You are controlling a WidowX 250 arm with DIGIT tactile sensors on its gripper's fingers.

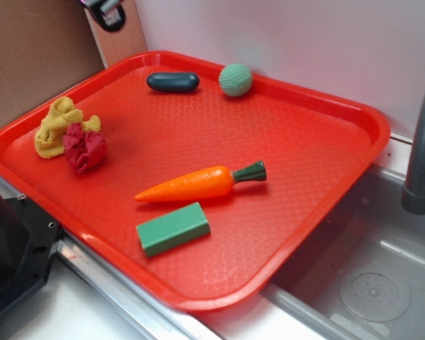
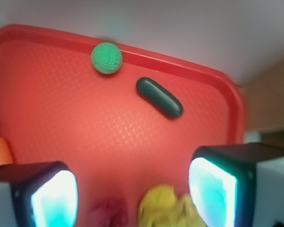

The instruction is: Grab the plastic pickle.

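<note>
A red tray is sitting on the desk beside a grey sink, and the plastic pickle is lying flat near the tray's far edge, just left of a pale green knitted ball, the two close but not touching. Nearer the middle, an orange carrot is lying with its green stem pointing right, and a green block is resting just in front of it. Over at the left side, a yellow cloth and a red cloth are bunched together, touching.

From the wrist view, the tool is hanging open above the tray, its two fingers spread wide with nothing between them. The plastic pickle is lying ahead of it at a slant, well apart from the fingers, with the knitted ball beyond it by the rim. The yellow cloth and red cloth are showing blurred just under the tool, and a bit of the carrot is peeking in at the left edge.
</note>
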